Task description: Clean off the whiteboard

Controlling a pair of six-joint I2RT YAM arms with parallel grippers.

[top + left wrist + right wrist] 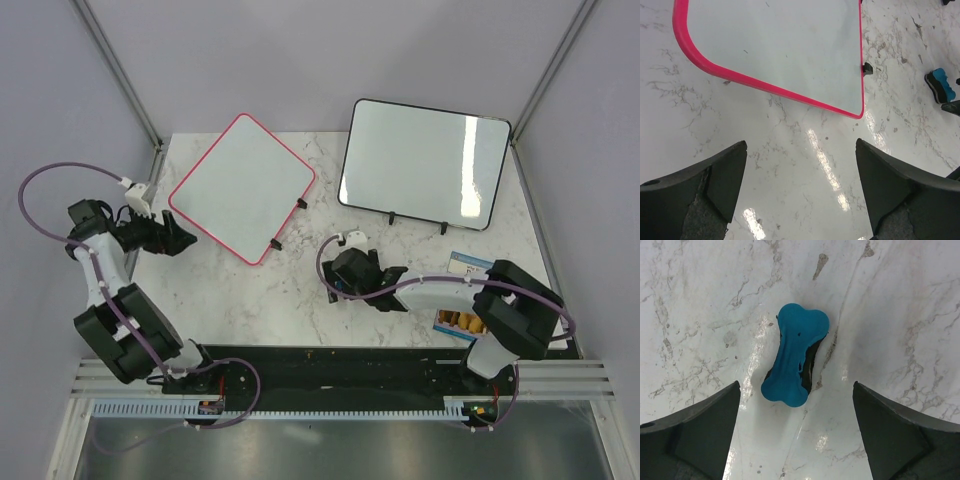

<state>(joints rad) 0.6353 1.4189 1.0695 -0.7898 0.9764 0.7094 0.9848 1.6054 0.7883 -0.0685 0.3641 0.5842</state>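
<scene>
Two grippers hang with jaws apart over a marble table (300, 300). Left gripper (800, 150) sits just short of the blank pink-framed whiteboard (775, 45), which lies at the table's far left; right gripper (796, 390) hangs directly above a blue bone-shaped eraser (794, 357)

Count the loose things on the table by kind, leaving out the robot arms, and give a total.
Whiteboards: 2, the pink-framed board and the black-framed board
Erasers: 1, the blue eraser
Boxes: 1, the box, partly hidden
Total: 4
</scene>
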